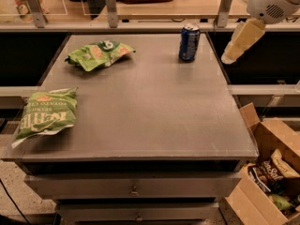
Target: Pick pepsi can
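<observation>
The pepsi can is dark blue with a silver top rim. It stands upright near the far right corner of the grey table. My gripper hangs in the air at the upper right, just past the table's right edge. It is to the right of the can, about level with it, and not touching it. It holds nothing that I can see.
A green chip bag lies at the far left of the table. A green Kettle bag lies at the near left edge. An open cardboard box of snacks stands on the floor at the right. A railed counter runs behind the table.
</observation>
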{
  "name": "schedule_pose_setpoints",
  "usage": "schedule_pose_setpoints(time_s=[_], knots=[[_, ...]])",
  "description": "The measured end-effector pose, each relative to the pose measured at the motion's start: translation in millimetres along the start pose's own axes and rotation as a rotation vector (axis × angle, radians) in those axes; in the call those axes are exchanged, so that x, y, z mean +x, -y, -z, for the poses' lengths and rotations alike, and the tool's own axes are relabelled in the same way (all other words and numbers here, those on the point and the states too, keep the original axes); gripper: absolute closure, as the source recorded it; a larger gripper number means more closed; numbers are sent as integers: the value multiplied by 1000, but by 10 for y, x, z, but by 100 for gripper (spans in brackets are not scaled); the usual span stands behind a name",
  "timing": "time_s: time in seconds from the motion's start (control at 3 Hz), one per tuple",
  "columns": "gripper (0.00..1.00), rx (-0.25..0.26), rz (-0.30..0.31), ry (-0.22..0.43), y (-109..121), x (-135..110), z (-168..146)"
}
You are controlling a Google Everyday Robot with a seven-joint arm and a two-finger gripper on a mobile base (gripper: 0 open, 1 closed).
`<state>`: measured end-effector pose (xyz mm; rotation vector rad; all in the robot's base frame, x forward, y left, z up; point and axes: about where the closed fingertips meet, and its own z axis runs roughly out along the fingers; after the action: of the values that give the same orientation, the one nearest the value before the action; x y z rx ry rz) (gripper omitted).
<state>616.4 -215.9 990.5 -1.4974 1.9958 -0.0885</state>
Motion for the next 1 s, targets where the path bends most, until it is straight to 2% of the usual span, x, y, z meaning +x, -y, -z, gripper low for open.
schedule_pose_setpoints(time_s=[0.33,0.67,1.0], knots=[[0,7,-55,96,367,45,-260],[0,-19,-87,230,559,-26,-554],[0,-44,-114,328,687,-89,-913]])
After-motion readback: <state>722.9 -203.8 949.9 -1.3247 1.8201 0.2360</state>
